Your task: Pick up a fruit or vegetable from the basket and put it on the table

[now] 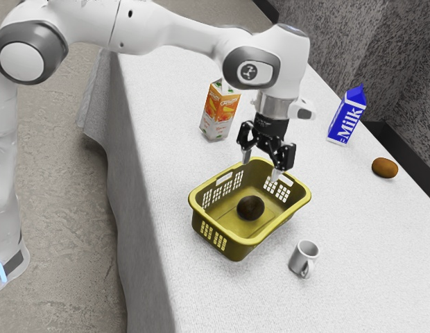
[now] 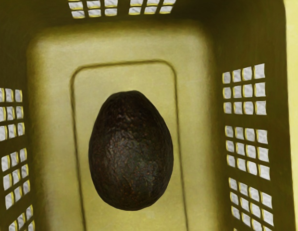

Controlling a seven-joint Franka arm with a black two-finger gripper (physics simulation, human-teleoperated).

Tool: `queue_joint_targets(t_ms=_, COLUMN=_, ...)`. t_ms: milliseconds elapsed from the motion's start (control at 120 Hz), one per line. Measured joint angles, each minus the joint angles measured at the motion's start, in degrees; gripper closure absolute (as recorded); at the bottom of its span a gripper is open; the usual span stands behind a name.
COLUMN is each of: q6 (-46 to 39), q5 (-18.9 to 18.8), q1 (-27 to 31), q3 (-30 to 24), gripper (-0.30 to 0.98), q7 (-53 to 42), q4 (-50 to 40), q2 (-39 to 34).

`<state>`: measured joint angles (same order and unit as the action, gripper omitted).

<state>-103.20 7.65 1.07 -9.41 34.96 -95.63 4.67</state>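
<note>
Juice carton (image 1: pixel 218 114), milk carton (image 1: pixel 346 119), grey mug (image 1: pixel 302 259).

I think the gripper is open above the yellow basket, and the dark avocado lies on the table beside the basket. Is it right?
Not quite: the avocado lies inside the yellow basket, as the wrist view shows. The gripper is indeed open above it.

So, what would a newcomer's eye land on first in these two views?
Probably the dark, rough-skinned oval avocado, alone on the floor of the yellow-green plastic basket. Next comes the black two-finger pincer, open above that basket. Toward the exterior view's right, the blue-and-white milk carton stands out against the white tablecloth.
</note>
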Motion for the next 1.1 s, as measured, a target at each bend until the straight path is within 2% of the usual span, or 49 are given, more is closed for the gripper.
queue_joint_targets(t_ms=217, q6=-0.9, q5=0.5, q1=-0.5, q3=0.0, gripper=0.0, q7=-0.2, q4=-0.5, q2=1.7)
queue_joint_targets(t_ms=517, q6=-3.2, q5=0.9, q1=-0.6, q3=0.0, gripper=0.0, q7=-0.5, q4=-5.2, q2=-0.4)
queue_joint_targets(t_ms=1100, q6=-6.6, q5=1.0, q1=0.8, q3=0.0, gripper=0.0, q7=-0.8, q4=-5.5, q2=3.1)
